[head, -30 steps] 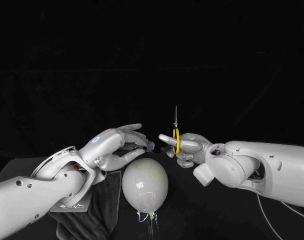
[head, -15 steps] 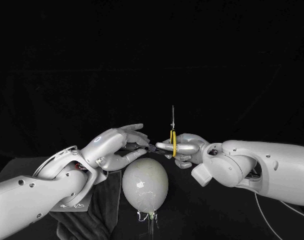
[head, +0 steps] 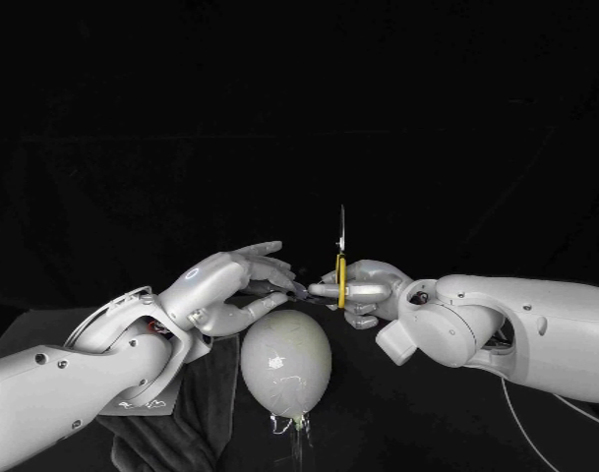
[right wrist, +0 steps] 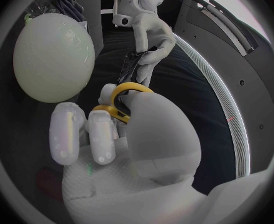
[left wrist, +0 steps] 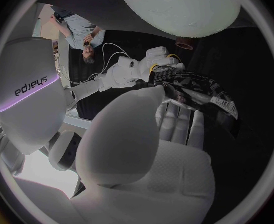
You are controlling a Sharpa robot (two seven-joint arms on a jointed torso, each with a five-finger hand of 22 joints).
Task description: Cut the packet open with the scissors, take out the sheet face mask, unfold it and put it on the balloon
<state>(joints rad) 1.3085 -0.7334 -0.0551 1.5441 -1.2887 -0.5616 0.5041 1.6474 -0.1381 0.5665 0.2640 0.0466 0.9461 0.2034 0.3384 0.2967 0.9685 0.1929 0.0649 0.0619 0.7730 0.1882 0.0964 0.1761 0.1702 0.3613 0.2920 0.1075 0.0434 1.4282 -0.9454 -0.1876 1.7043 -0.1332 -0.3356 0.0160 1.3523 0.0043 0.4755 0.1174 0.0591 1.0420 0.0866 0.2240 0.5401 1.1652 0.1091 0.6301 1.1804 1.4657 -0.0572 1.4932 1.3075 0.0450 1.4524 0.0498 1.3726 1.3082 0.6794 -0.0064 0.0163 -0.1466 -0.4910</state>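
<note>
- Packet point(left wrist: 202, 90) is dark with a printed label, which the left wrist view makes plain. It is pinched in the left hand point(head: 228, 287), thumb under fingers, near the far end of the balloon point(head: 286, 360).
- From the head view the packet is hardly more than a dark scrap at the fingertips. That view does show the scissors point(head: 340, 258) whole, with the thin blades standing upright and the yellow handles low.
- Right hand point(head: 366, 291) is clamped on the scissors, just beside the packet — touching or not, I cannot tell.
- Right wrist view adds a yellow loop ringed round a finger, and the left hand's fingers closed on the packet beyond it.
- Count: one packet, one pair of scissors, one balloon, two hands.
- Balloon lies below both hands — knot toward the robot, with a dark cloth point(head: 171, 423) beside it.
</note>
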